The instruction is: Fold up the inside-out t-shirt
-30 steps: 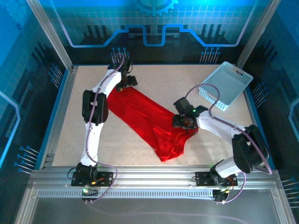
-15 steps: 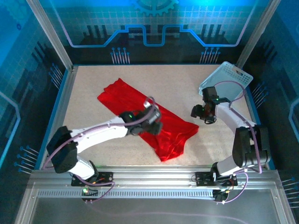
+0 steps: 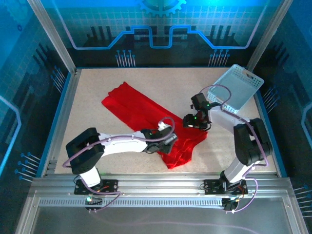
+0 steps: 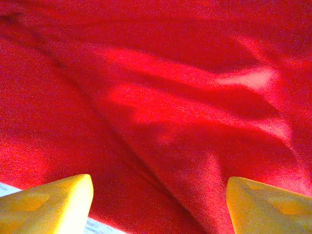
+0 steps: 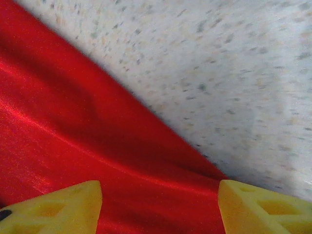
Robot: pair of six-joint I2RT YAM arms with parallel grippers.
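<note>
The red t-shirt [image 3: 141, 111] lies flat on the table [image 3: 92, 92] as a diagonal band, from upper left of centre down to lower centre of the top view, w/ its wider bunched end at the bottom. It lies as it did half a sec ago. The left gripper [image 3: 168, 141] now sits over that lower end, down and to the right of its earlier spot mid-shirt, and the arm's elbow has swung in toward centre. In the left wrist view its yellow fingers [image 4: 53, 202] stand wide apart, w/ wrinkled red cloth below and nothing pinched. The right gripper [image 3: 191, 122] has come left from beside the light blue basket [image 3: 239, 87] (upper right corner, not shifted) to the shirt's right edge. In the right wrist view the fingers [image 5: 265, 204] are spread, straddling the cloth's edge where red meets the speckled tabletop, and grip nothing. One sec ago the left gripper was at the shirt's upper-left end.
</note>
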